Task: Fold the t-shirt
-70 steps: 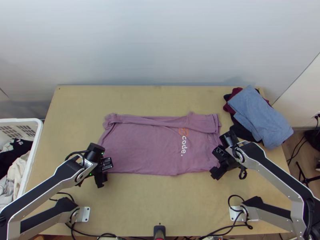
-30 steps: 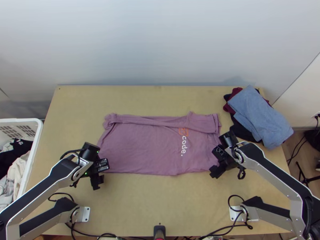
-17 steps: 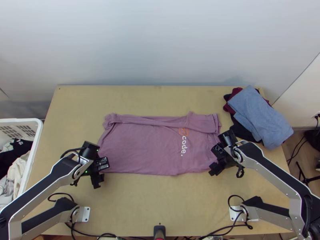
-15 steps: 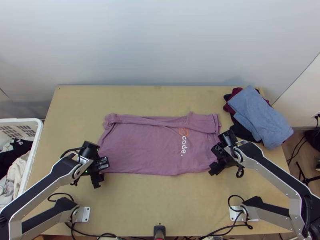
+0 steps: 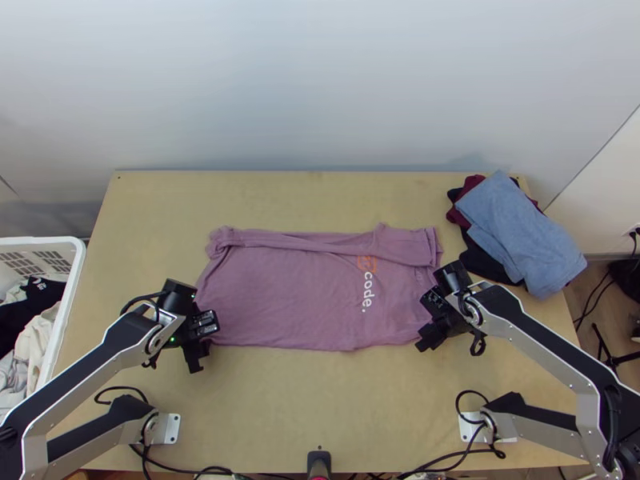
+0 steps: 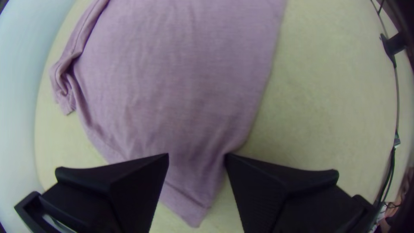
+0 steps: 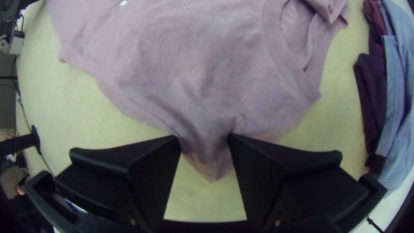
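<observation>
The mauve t-shirt [image 5: 296, 292] lies in a wide rectangle, its far edge folded over in a narrow uneven strip. At its near left corner is my left gripper [image 5: 200, 356], at its near right corner my right gripper [image 5: 426, 338]. In the left wrist view, the left gripper [image 6: 197, 157] stands partly open around a corner of the shirt [image 6: 177, 73], with a gap between its fingers. The right wrist view has the right gripper [image 7: 204, 140] open too, shirt fabric [image 7: 181, 56] bunched up between its fingers.
A pile with a light blue garment [image 5: 516, 232] on dark red and dark cloth lies at the table's far right corner. Left of the table stands a white laundry basket [image 5: 68, 308] of clothes. Bare table [image 5: 320, 400] stretches along the near side.
My left gripper has shifted slightly left and up the picture. My right gripper has moved a little to the left. The shirt lies as before.
</observation>
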Tool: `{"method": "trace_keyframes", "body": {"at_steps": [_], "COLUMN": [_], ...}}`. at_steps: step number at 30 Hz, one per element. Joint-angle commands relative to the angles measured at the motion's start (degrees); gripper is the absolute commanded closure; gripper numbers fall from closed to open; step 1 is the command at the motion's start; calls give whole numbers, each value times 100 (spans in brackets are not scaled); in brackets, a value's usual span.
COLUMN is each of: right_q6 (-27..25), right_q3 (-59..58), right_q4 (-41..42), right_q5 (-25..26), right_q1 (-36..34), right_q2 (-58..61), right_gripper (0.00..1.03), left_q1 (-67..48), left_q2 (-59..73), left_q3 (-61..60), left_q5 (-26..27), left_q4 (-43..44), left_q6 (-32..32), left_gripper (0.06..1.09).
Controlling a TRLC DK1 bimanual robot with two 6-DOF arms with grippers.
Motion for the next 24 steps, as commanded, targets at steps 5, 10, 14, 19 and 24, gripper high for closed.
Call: {"method": "trace_keyframes", "body": {"at_steps": [5, 10, 14, 19, 24], "right_q6": [24, 24, 15, 7, -125], "right_q3": [7, -2, -37, 24, 297], "right_q4": [116, 160, 230, 63, -130], "right_q5": [-14, -14, -14, -23, -23], "right_q1": [23, 49, 58, 49, -144], "right_q2": [137, 207, 234, 23, -144], "right_gripper": [70, 89, 100, 100, 100], "left_q1": [159, 230, 388, 696, 1030], "left_q2": [-15, -15, -15, -15, 310], "left_q3": [-44, 0, 35, 598, 1266], "left_q5": [247, 431, 581, 897, 1047], "left_q4": [31, -48, -224, -769, -839], "left_q6": [197, 223, 320, 311, 320], "left_gripper": [82, 105, 105, 105, 105]}}
